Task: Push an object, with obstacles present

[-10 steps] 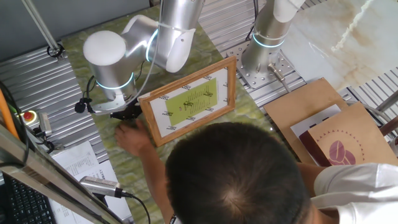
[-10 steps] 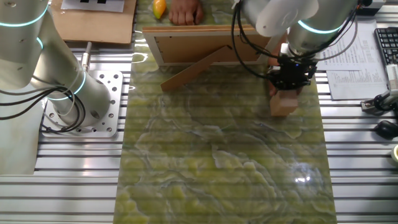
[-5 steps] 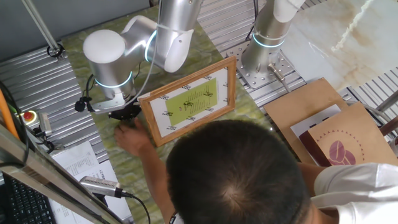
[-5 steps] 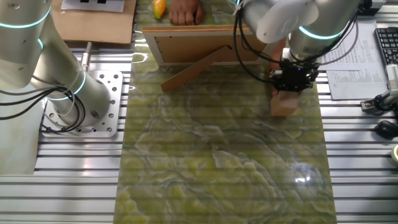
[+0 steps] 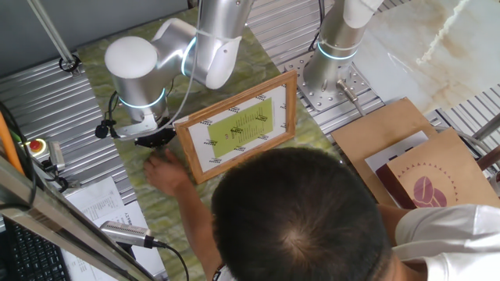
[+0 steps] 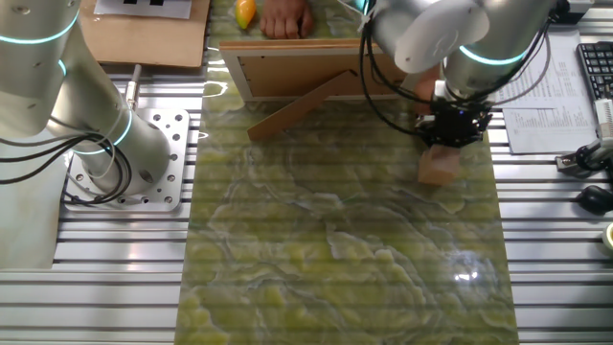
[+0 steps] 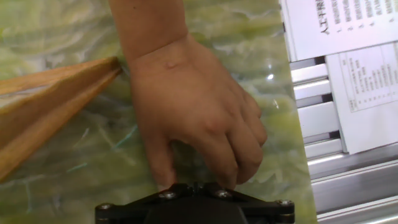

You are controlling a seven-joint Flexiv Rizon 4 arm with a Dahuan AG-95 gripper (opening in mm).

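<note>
The near part of the worktop (image 6: 335, 259) carries nothing of the task. Further in, towards the right edge of the green mat, the wooden block (image 6: 438, 166) is found standing flat, well apart from both obstacles.

Directly behind and above the block the end effector (image 6: 455, 129) is positioned, touching it or very nearly so (contact cannot be confirmed). Its fingers are closed, as seen at the lower edge of the hand view; in both fixed views they are masked by the wrist.

Change noted over the last second: the end effector has been shifted a little sideways; the block itself has been displaced only marginally, if at all. It is judged that the push is at an early stage or between strokes, and that most of the travel is still outstanding.

A person's hand (image 7: 193, 112) is recorded resting on the mat immediately ahead of the end effector. This is judged a hazard should the next stroke be directed that way.

Beyond, the picture frame (image 6: 316, 67) is propped on its strut (image 6: 302, 103), unmoved. At the far edge the yellow teardrop piece (image 6: 246, 11) lies just beside a second hand (image 6: 285, 14).
</note>
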